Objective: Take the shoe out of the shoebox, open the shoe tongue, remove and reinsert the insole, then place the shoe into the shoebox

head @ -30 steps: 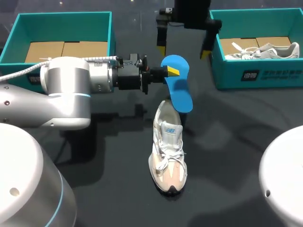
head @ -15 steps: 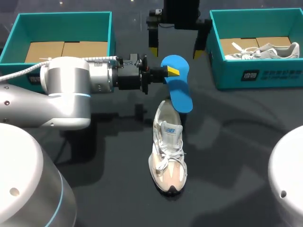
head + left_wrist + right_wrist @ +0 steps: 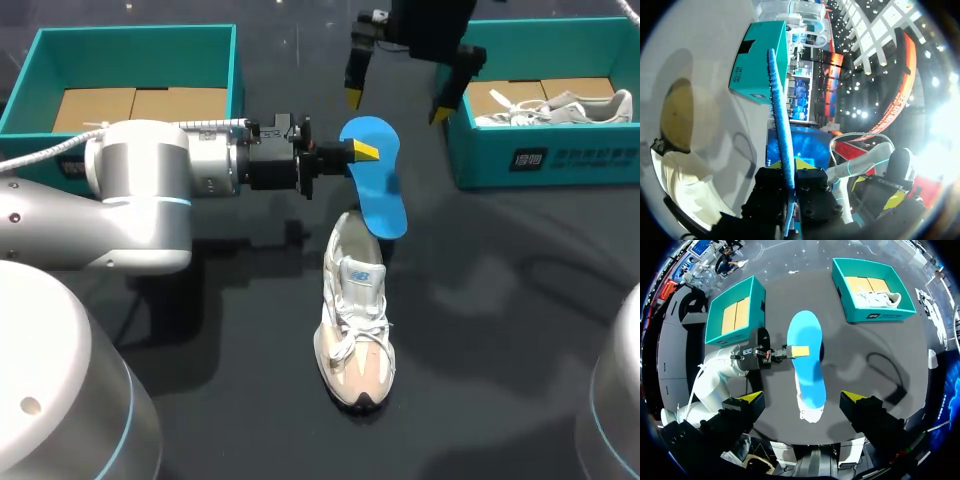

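Note:
A blue insole hangs tilted above the heel of a white and beige shoe, which lies on the dark table with its toe toward the front. My left gripper is shut on the insole's edge. From the left wrist the insole shows edge-on between that gripper's fingers, with the shoe beside them. My right gripper hovers open behind and above the insole, holding nothing. Seen from the right wrist, the insole lies beneath that open gripper, covering most of the shoe.
A teal shoebox lined with cardboard stands at the back left. A second teal shoebox at the back right holds another white shoe. Both boxes flank the insole in the right wrist view.
My right gripper swung left, then back to the right, staying open above the insole. The left arm, insole and shoe have not moved.

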Robot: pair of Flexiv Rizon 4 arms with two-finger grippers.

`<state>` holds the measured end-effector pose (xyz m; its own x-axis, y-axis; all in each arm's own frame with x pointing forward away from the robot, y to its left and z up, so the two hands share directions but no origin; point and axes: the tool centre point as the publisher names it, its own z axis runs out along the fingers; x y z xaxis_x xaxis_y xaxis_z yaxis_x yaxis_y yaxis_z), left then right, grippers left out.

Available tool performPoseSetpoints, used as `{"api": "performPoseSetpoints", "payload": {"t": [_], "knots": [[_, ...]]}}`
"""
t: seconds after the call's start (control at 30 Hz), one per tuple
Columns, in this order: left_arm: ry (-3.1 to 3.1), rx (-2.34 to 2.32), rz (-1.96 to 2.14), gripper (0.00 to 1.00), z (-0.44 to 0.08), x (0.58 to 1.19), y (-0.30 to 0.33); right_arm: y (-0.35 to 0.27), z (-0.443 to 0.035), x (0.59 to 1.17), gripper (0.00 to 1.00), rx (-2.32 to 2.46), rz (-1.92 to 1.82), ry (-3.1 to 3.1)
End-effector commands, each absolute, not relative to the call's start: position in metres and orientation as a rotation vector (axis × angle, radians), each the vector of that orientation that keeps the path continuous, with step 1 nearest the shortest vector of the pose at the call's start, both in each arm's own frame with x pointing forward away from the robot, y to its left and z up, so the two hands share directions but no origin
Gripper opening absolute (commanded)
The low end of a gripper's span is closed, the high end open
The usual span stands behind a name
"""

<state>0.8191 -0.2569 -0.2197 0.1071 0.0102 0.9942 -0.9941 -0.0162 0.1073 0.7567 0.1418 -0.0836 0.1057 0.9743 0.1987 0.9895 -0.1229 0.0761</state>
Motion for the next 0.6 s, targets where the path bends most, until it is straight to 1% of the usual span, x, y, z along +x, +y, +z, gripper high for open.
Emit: {"api": "performPoseSetpoints", "payload": {"t": [0.03, 0.6], "knots": [[-1.116, 1.263, 1.147, 0.00, -0.220, 0.819, -0.257, 0.123, -0.088, 0.755, 1.00, -2.152, -0.510, -1.912], [-1.116, 1.263, 1.147, 0.00, -0.220, 0.819, -0.257, 0.098, -0.103, 0.762, 1.00, -1.967, -0.787, -1.631]]}}
